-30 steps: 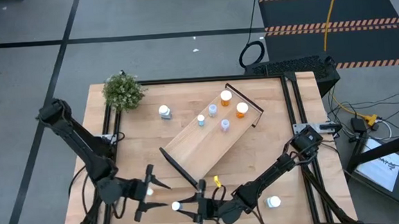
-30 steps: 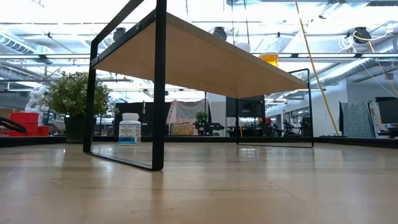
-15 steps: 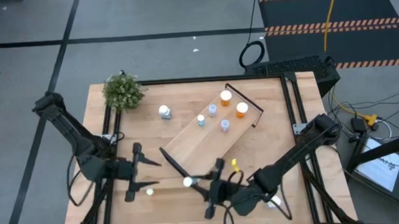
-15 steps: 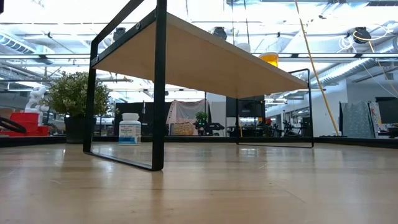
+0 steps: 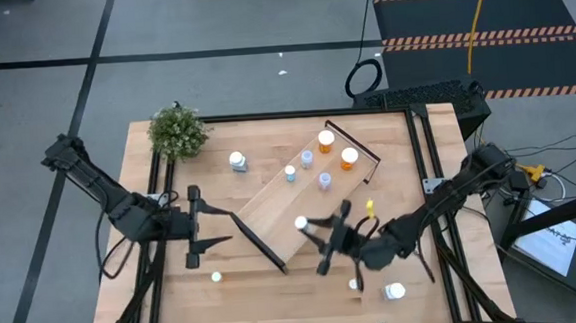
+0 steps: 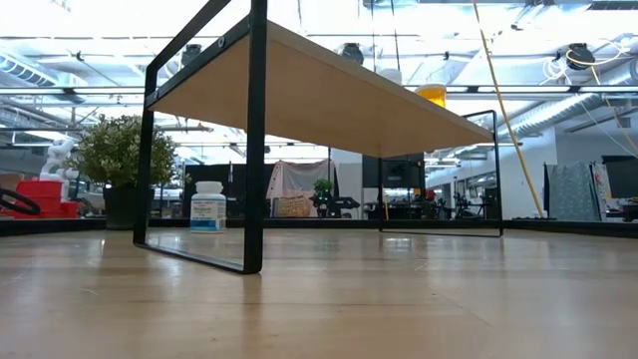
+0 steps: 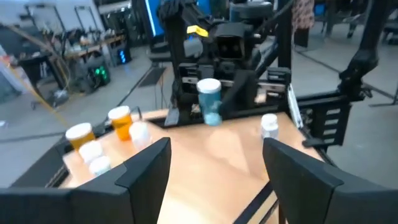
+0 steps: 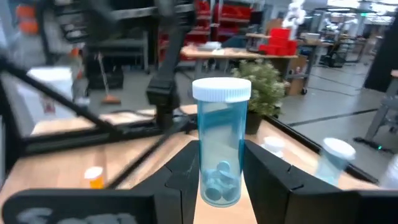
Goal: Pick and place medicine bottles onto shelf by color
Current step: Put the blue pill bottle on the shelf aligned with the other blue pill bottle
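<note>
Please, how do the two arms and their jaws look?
Both arms, left arm and right arm, are dark, slim and jointed. The left gripper has two flat black fingers. The right gripper carries a yellow tag.

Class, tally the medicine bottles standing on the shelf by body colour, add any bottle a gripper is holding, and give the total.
Orange bottles on the shelf: 2
Pale blue bottles on the shelf: 3
Pale blue bottle held in the right gripper: 1
Total: 6
</note>
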Controlling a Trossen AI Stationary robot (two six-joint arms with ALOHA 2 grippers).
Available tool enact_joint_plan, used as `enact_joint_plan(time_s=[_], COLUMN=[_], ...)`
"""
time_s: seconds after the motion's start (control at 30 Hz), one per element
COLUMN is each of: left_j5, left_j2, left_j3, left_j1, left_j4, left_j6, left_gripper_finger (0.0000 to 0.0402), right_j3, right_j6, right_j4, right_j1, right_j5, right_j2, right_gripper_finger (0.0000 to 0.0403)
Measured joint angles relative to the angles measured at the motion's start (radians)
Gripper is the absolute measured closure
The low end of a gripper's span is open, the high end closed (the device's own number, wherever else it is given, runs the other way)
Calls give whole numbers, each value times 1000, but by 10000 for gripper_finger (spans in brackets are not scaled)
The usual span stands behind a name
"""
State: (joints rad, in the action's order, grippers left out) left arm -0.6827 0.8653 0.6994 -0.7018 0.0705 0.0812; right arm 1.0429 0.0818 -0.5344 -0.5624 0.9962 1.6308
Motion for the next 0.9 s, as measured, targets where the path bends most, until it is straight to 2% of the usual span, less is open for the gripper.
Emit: enact_joint_plan(time_s=[0.13, 0.23, 0.6, 0.9], left_j5=[1, 2, 4, 10], left_j2=[0, 1, 12, 12], left_j3=[0, 0, 0, 0], left_j1=[11, 1, -3, -2], left_j4=[-88, -165, -197, -198], left_j6=[-82, -148, -189, -198], left_gripper_finger=[144, 144, 144, 144], right_j3=[-153, -220, -273, -273], right_j6=[0, 0, 34, 64], right_j4=[-209, -292, -284, -283], right_j1=[30, 43, 101, 130], right_j5=[0, -1, -2, -3], right_j2=[-25, -28, -27, 24], right_gripper_finger=[296, 296, 296, 296])
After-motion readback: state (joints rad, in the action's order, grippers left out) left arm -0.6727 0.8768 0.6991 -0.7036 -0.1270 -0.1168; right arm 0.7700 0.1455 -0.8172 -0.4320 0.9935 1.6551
